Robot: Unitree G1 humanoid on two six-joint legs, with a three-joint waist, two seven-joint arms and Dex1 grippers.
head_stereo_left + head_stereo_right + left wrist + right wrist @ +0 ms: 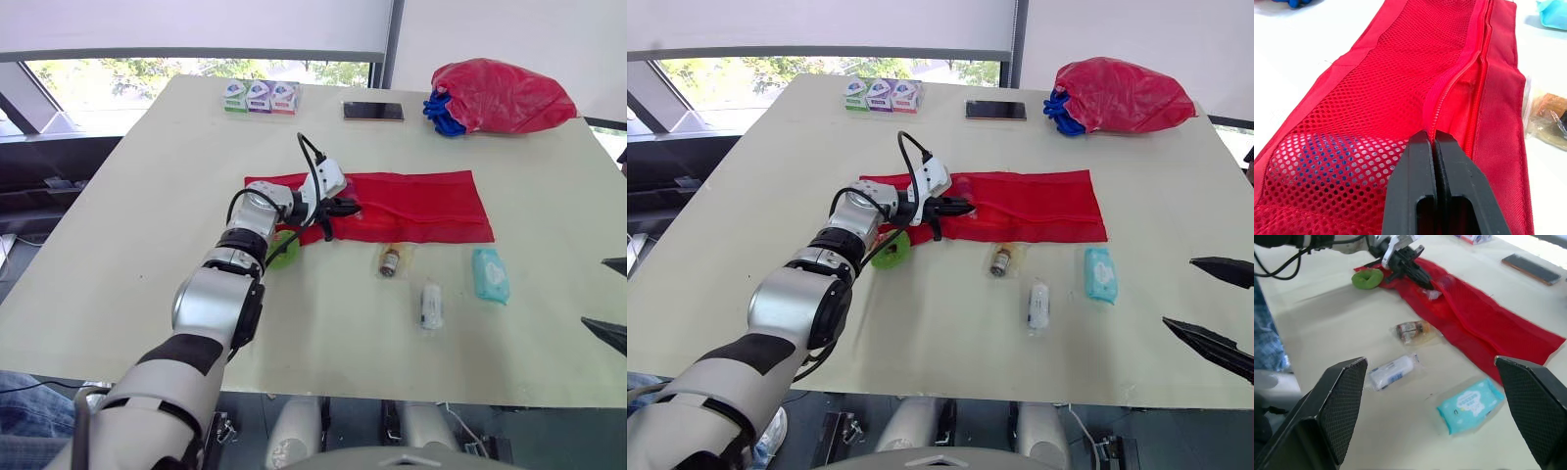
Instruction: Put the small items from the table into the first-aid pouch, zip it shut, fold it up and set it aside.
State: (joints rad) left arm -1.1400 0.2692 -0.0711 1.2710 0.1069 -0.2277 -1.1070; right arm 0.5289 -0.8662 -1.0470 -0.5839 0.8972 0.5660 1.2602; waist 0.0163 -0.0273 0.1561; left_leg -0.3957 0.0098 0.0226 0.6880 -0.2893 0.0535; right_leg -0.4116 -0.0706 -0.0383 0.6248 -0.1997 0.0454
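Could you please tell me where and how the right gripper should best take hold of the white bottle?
Probably across its middle, from above: the white bottle lies flat on the table, free on both long sides, so the open right gripper can straddle it.

Left gripper (1432, 139), fingers pressed together on the zip line of the red pouch (1376, 73); any pull tab between them is hidden. Behind the mesh, a blue-and-white item (1327, 161), too veiled to identify. Green object (285, 251), partly covered by the left arm, kind unclear. Right gripper (1178, 291), cut by the picture's edge behind its two spread fingers. Three small boxes (260, 96), print too small to read. Blue object (441, 113), mostly hidden under the red bag (500, 93).
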